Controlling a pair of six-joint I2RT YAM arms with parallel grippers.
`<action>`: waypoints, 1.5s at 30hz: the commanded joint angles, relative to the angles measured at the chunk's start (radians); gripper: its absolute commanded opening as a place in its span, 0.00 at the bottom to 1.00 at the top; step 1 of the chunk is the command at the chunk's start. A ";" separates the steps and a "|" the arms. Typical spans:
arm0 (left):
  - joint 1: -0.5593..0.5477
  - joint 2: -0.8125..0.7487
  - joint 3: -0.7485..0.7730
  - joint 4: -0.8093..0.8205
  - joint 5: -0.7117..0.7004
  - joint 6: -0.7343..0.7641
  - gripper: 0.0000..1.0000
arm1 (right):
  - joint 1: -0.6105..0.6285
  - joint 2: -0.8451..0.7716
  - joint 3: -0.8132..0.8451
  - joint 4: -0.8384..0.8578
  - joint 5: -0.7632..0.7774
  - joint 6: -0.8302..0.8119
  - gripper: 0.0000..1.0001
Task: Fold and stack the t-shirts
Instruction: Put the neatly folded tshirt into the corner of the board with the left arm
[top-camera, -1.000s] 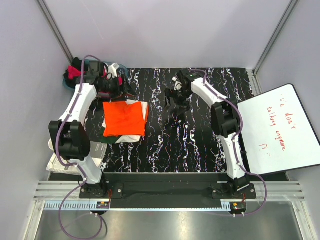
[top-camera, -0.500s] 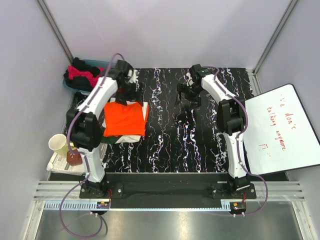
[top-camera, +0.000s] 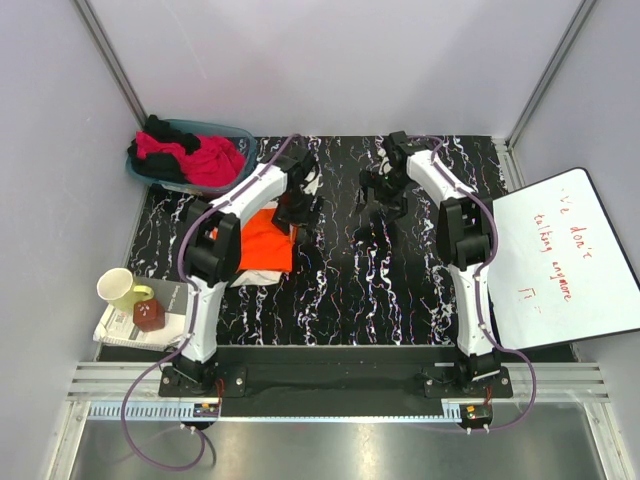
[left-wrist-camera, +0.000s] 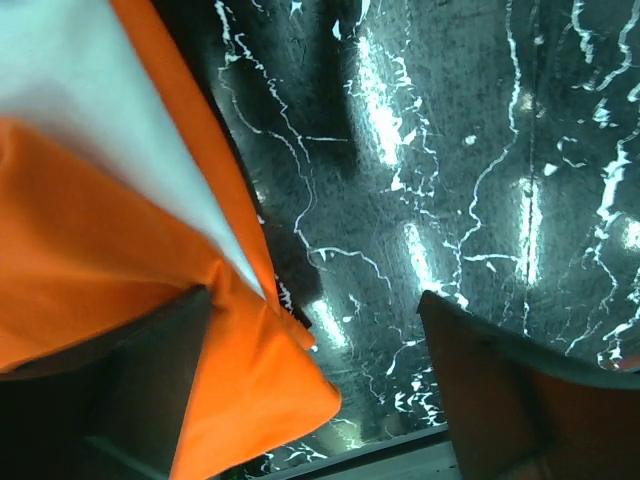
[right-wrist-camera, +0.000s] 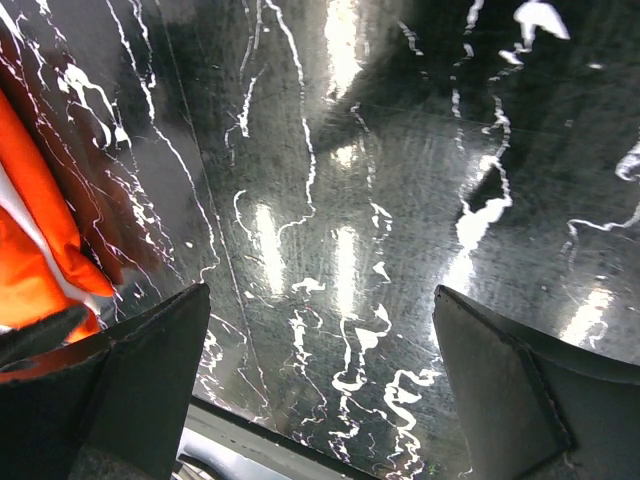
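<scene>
The left gripper (top-camera: 298, 205) sits just left of centre in the overhead view, over the right edge of the folded orange t-shirt (top-camera: 262, 245). In its wrist view the left gripper (left-wrist-camera: 315, 300) has its jaws spread wide. One finger (left-wrist-camera: 130, 390) rises from the lower left corner of the frame and the other (left-wrist-camera: 500, 380) from the lower right. The orange t-shirt (left-wrist-camera: 100, 220) fills the left side of that frame. Its pointed corner reaches into the gap between the fingers at the bottom centre, but the jaws are not pinched on it. The lower-left finger overlaps the cloth in the frame; whether it touches the cloth cannot be told. A band of white t-shirt (left-wrist-camera: 90, 100) shows in the upper left, between orange layers.

The right gripper (top-camera: 385, 190) is in the upper middle of the overhead view, above the black marbled table (top-camera: 350, 290) and apart from the shirt. In its wrist view the right gripper (right-wrist-camera: 320, 300) is also spread wide, and only the glossy table (right-wrist-camera: 330, 150) shows between its fingers (right-wrist-camera: 510, 390). A sliver of the orange t-shirt (right-wrist-camera: 30, 200) lies at the left edge of that frame.

In the overhead view, the edge of a white t-shirt (top-camera: 248, 277) shows under the orange one. A magenta t-shirt (top-camera: 210, 160) and a black t-shirt (top-camera: 155, 130) are heaped in the basket (top-camera: 240, 133) at the upper left. A white board (top-camera: 555, 260) lies at the right.
</scene>
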 joint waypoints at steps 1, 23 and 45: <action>-0.016 0.037 0.051 -0.015 0.021 -0.002 0.62 | -0.014 -0.085 -0.011 -0.006 0.017 -0.003 1.00; -0.130 0.050 0.079 -0.040 -0.055 -0.025 0.00 | -0.016 -0.088 -0.058 0.008 -0.007 -0.001 1.00; 0.039 0.081 -0.139 0.029 -0.088 -0.099 0.00 | -0.017 -0.119 -0.117 0.025 -0.009 -0.007 1.00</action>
